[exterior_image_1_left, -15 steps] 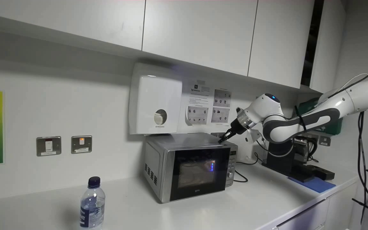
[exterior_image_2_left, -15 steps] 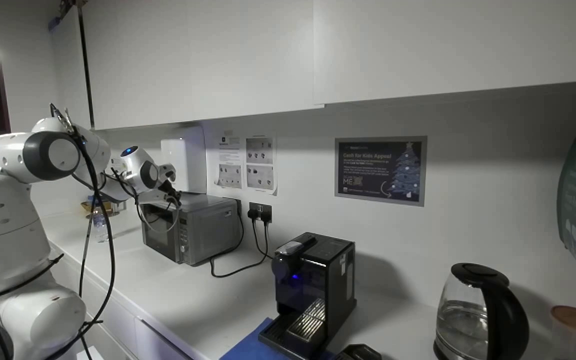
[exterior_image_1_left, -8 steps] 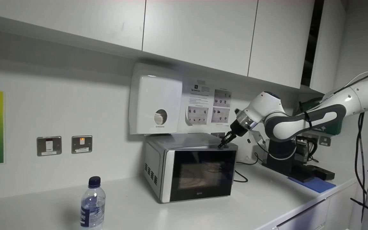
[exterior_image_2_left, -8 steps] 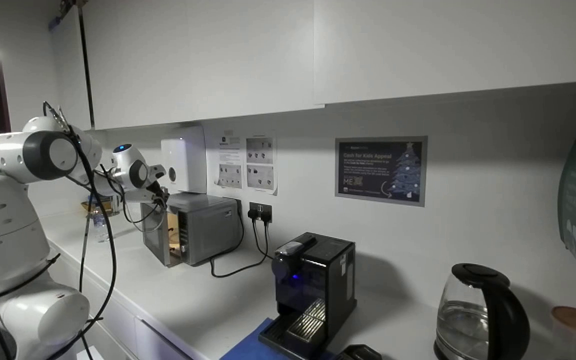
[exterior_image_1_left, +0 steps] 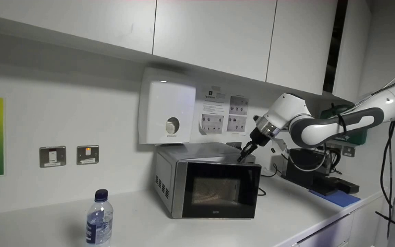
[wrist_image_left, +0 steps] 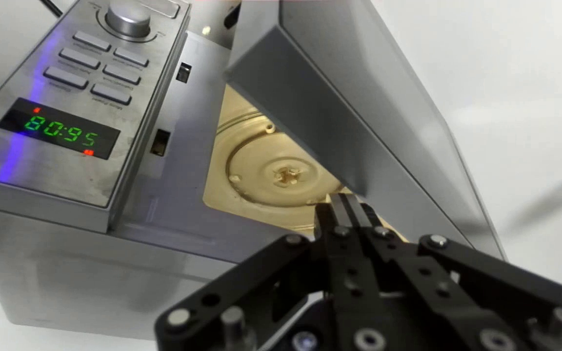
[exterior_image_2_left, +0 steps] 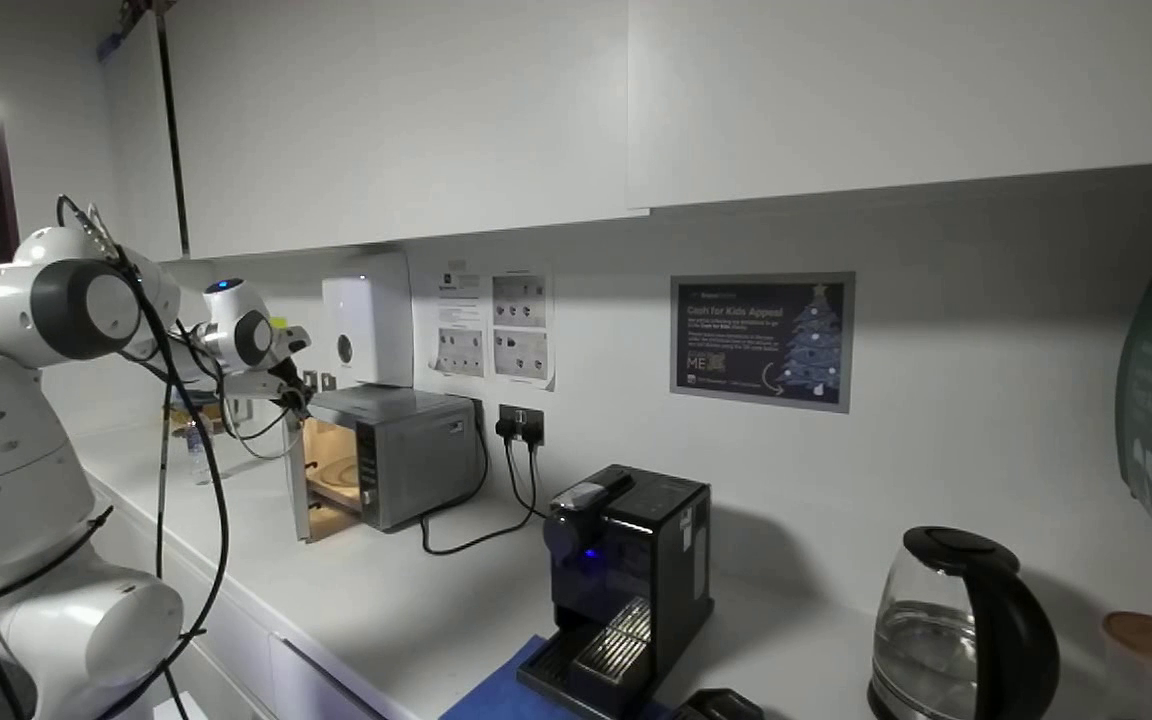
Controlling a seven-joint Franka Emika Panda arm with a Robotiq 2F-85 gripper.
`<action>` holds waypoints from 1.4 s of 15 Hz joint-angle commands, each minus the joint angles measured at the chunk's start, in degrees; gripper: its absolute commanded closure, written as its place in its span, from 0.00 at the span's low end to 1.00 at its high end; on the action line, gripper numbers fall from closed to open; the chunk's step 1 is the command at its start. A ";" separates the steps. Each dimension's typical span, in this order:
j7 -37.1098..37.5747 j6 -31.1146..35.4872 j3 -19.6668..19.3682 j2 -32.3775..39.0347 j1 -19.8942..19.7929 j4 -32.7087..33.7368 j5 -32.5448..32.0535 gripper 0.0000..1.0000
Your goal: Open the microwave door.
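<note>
The microwave door [exterior_image_1_left: 219, 190], a grey frame around dark glass, stands partly open in both exterior views. My gripper [wrist_image_left: 347, 199] is shut with nothing between its fingers. In the wrist view its tips lie in the gap, beside the inner face of the door [wrist_image_left: 339, 131] near the top edge; whether they touch it I cannot tell. In an exterior view the gripper [exterior_image_1_left: 240, 159] points down behind the door's top edge. The lit cavity [exterior_image_2_left: 331, 460] of the silver microwave [exterior_image_2_left: 426, 465] shows past the door's free edge [exterior_image_2_left: 300, 500].
A control panel [wrist_image_left: 73, 117] with a knob flanks the opening. On the counter [exterior_image_1_left: 142, 219] stand a water bottle [exterior_image_1_left: 99, 219], a black coffee machine [exterior_image_2_left: 636, 580] and a glass kettle [exterior_image_2_left: 936, 630]. A white wall box [exterior_image_1_left: 168, 106] hangs above the microwave, below the cupboards [exterior_image_1_left: 214, 37].
The microwave door was against the body a second ago and has swung outward, baring the cavity. My gripper has moved outward with it and slightly down, staying shut.
</note>
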 commanded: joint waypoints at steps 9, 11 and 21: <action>-12.25 -4.15 -0.43 3.98 7.32 3.72 20.63 1.00; -14.46 -4.84 -0.11 5.34 7.87 4.77 22.29 1.00; -22.04 -5.18 0.19 7.81 8.39 8.89 24.67 1.00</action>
